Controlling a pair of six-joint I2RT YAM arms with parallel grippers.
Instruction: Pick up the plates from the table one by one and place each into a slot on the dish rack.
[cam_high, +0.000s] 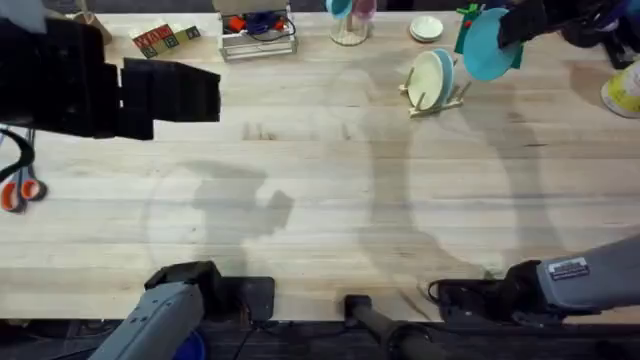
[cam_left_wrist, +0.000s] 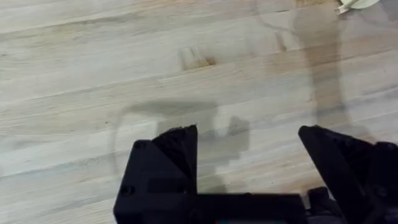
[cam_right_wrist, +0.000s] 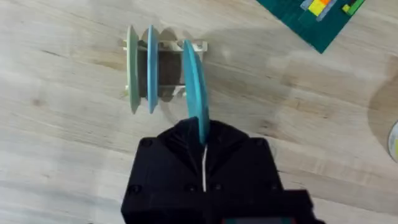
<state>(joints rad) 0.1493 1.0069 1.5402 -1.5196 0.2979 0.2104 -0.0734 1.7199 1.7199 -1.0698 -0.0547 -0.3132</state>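
Above the dish rack (cam_right_wrist: 163, 68), right pincer (cam_right_wrist: 203, 144) clamps a turquoise plate (cam_right_wrist: 194, 87) edgewise.

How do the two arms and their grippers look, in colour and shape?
Both arms have grey links on black bases; the right arm carries a small white label, and the left arm is plain. The left gripper and the right gripper are matte black, with angular, blocky fingers.
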